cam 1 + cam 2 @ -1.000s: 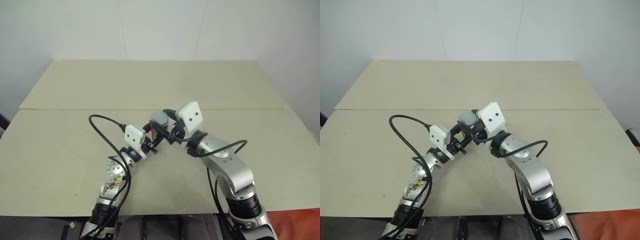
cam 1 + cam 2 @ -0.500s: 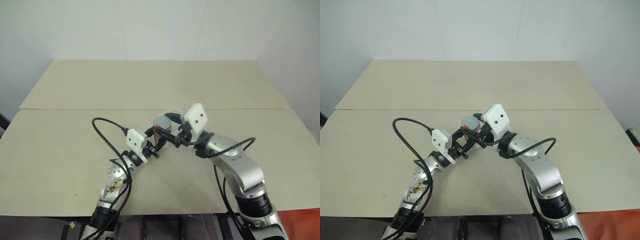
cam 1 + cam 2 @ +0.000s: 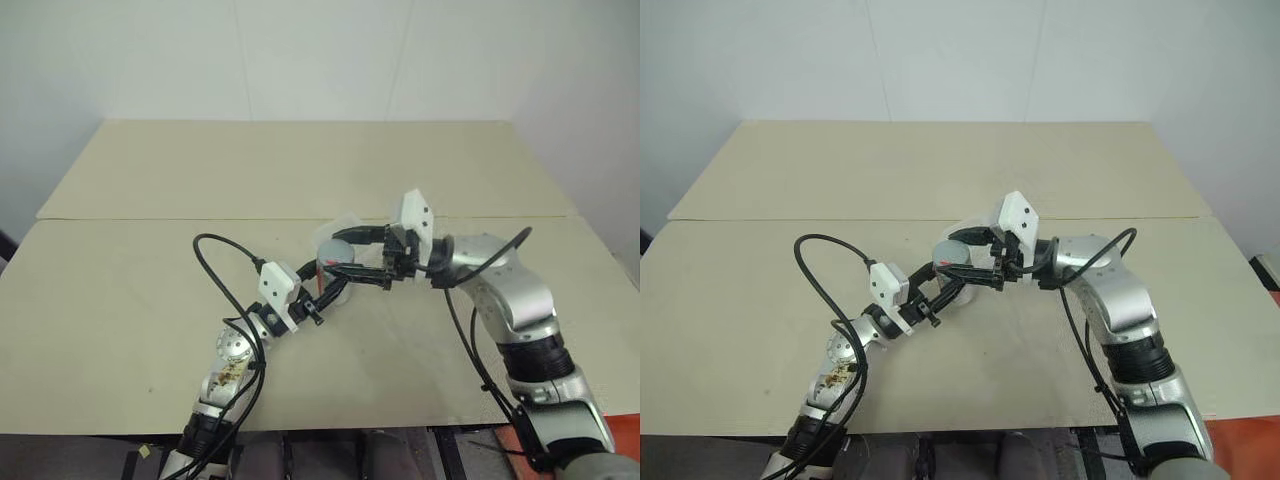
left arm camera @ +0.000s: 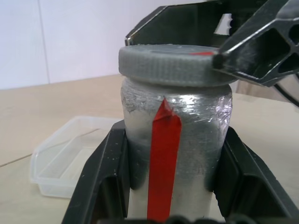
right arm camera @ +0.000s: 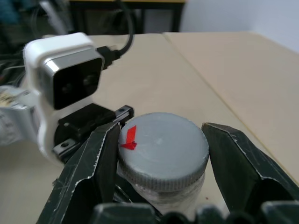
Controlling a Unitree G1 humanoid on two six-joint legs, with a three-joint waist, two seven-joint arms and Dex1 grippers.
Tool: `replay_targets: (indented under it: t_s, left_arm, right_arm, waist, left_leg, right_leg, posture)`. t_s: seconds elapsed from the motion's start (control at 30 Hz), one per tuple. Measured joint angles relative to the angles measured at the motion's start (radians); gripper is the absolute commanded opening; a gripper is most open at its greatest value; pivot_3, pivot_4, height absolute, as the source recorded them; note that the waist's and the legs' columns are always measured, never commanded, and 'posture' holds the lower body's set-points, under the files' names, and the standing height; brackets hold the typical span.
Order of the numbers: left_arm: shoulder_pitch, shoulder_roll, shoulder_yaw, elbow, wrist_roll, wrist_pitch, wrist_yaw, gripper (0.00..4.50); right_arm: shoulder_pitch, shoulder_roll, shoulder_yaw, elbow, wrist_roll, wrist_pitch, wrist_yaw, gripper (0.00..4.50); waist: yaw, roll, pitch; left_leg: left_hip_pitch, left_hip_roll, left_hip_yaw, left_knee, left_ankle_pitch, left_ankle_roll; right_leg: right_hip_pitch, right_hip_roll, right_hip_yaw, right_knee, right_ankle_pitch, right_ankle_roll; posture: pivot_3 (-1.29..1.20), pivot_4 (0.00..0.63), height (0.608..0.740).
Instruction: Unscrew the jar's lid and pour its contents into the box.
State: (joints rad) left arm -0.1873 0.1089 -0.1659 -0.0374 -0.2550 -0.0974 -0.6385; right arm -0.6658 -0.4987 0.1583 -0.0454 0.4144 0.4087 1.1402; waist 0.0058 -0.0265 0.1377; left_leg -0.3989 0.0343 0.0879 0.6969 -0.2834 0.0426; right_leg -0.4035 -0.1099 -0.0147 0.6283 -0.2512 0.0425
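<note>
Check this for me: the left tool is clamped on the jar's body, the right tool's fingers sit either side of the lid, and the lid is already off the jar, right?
Not quite. The lid is still on the jar, as the left wrist view shows. The rest holds: the left tool is clamped on the jar's body and the right tool has its fingers either side of the lid.

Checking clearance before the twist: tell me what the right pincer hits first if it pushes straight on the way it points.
Most likely the lid: the right pincer already straddles it, fingers either side. Beyond sits the left pincer, shut on the jar.
</note>
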Motion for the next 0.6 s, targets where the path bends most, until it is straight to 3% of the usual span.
replay_targets:
  t_s: [0.37, 0.6]
  left_arm:
    - [0.007, -0.001, -0.006, -0.002, -0.002, -0.015, -0.006, 1.93]
    - [0.016, 0.001, -0.004, 0.000, 0.001, -0.015, -0.005, 1.93]
  right_arm:
    - [-0.209, 0.050, 0.031, 0.397, -0.029, -0.194, 0.352, 2.77]
    - [-0.253, 0.057, 0.086, 0.530, 0.001, -0.339, 0.399, 2.77]
  waist:
    - [0.001, 0.001, 0.000]
    - [0.001, 0.001, 0.001]
  left_leg:
    - [0.000, 0.000, 0.000, 0.000, 0.000, 0.000]
    - [0.000, 0.000, 0.000, 0.000, 0.000, -0.001]
  right_leg:
    - [0.000, 0.000, 0.000, 0.000, 0.000, 0.000]
    - [0.000, -0.001, 0.000, 0.000, 0.000, 0.000]
  posture:
    - [0.00, 0.150, 0.740]
    - [0.00, 0.150, 0.740]
